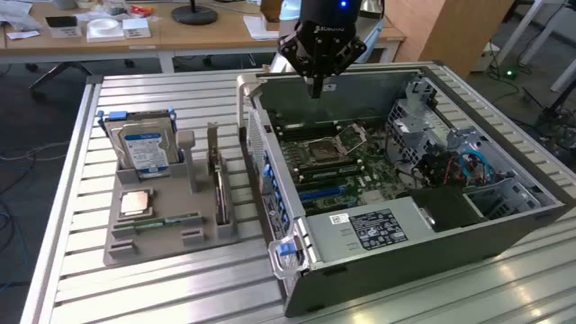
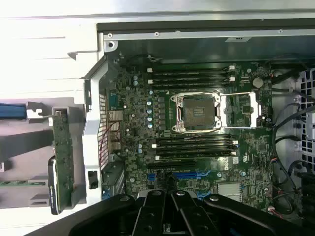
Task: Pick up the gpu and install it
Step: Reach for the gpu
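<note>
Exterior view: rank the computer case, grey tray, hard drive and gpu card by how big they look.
1. computer case
2. grey tray
3. hard drive
4. gpu card: it stands edge-on as a thin strip, so its rank against the drive is unsure.

A metal table [image 1: 162,283] made of long silver slats stands in the middle. Behind it is a long wooden desk [image 1: 180,37] with white boxes [image 1: 104,28] and a round black stand [image 1: 194,13] on it. A tall wooden board [image 1: 450,30] stands at the exterior view's right. The floor [image 1: 36,128] is grey, with cables [image 1: 18,152] lying on it.
</note>
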{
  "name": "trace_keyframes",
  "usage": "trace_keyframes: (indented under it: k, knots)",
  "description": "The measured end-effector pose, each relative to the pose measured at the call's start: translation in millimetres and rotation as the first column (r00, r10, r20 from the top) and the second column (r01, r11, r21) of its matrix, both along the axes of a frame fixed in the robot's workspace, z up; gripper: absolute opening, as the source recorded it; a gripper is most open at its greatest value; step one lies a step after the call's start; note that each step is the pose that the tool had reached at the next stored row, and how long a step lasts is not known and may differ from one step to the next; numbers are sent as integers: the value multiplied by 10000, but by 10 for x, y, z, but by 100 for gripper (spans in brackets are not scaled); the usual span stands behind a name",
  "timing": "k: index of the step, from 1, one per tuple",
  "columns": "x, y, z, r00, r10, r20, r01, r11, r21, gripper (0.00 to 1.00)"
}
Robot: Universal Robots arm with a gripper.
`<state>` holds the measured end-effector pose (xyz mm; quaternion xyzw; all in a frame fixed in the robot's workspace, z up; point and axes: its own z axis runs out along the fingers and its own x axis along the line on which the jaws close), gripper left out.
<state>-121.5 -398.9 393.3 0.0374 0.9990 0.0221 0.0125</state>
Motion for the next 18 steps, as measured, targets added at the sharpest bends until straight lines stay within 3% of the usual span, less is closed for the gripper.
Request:
trace_keyframes:
  k: [14, 18]
  knots:
    - [-2, 0, -1, 10000, 1, 2, -1, 10000, 1, 11]
    - [-86, 0, -1, 10000, 0, 8, 0, 10000, 1, 11]
